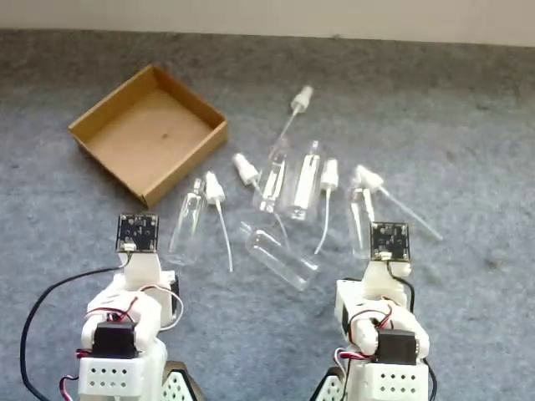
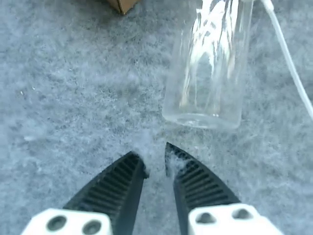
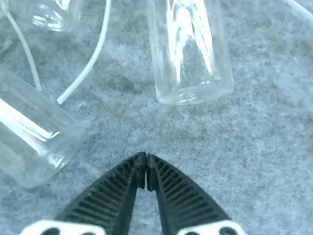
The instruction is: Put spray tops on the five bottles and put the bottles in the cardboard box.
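High view: five clear plastic bottles [image 1: 284, 260] lie among white long-tubed spray tops [image 1: 216, 189] on grey felt [image 1: 468, 125], near the shallow brown cardboard box [image 1: 84, 129]; most seem uncapped. Left gripper [image 2: 155, 160] stands slightly parted and empty just short of one bottle's base. The right gripper [image 3: 146, 164] is closed on nothing.

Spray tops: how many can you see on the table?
5, all loose: farthest spray top; then, left to right in the high view, second top, third top, fourth top, fifth top. None looks hidden.

Clear bottles [image 1: 284, 259], loose spray tops [image 1: 215, 188] beside cardboard box [image 1: 150, 134]
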